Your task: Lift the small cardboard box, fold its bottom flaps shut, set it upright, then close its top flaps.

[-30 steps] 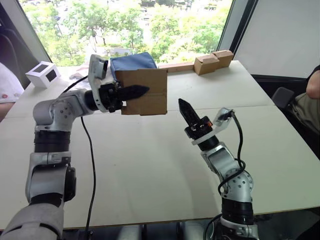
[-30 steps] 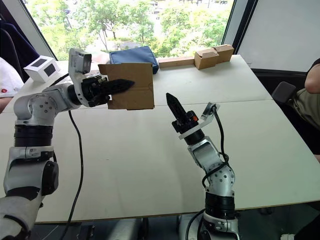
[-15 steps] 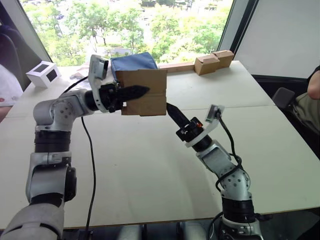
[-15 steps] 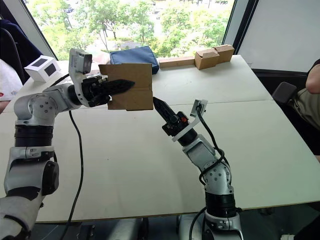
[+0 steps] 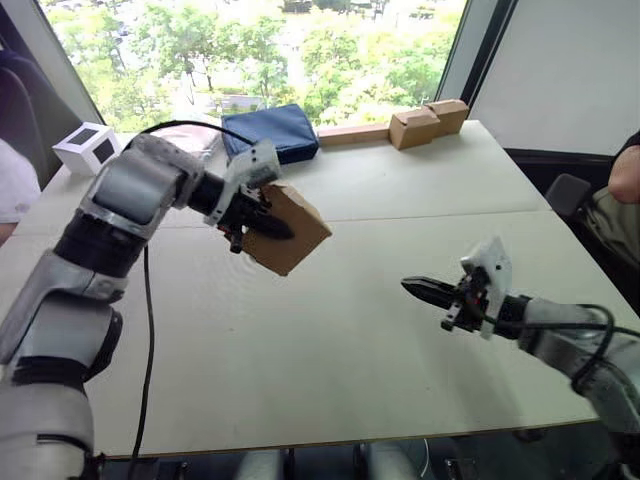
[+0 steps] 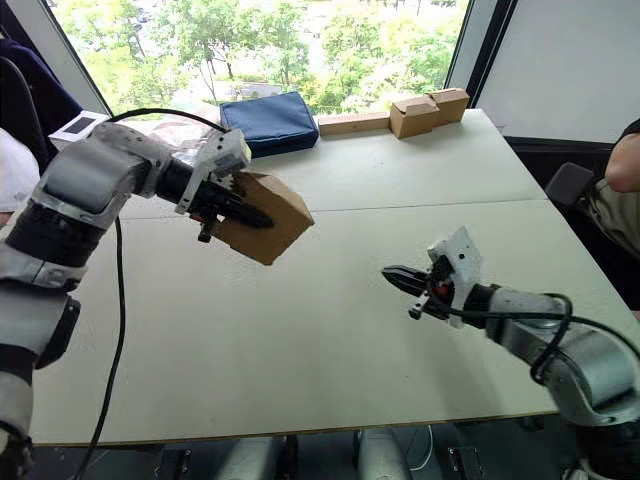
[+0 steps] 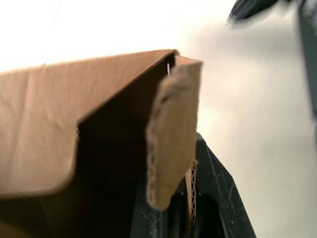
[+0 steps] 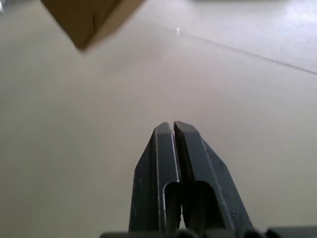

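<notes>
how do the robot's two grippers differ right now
The left gripper is clamped on the small cardboard box, holding it tilted above the table; the right gripper holds nothing, its fingers pressed together. The left gripper is raised towards the table's far side; the right gripper sits lower and nearer, apart from the box, pointing across towards the robot's left. Both have black fingers.

- Daylight floods in from the window [image 5: 250, 60] behind the table [image 5: 340, 330], bleaching the trees outside.
- Soft shadows only.
- Left wrist view: box [image 7: 74, 129] blurred, background overexposed.
</notes>
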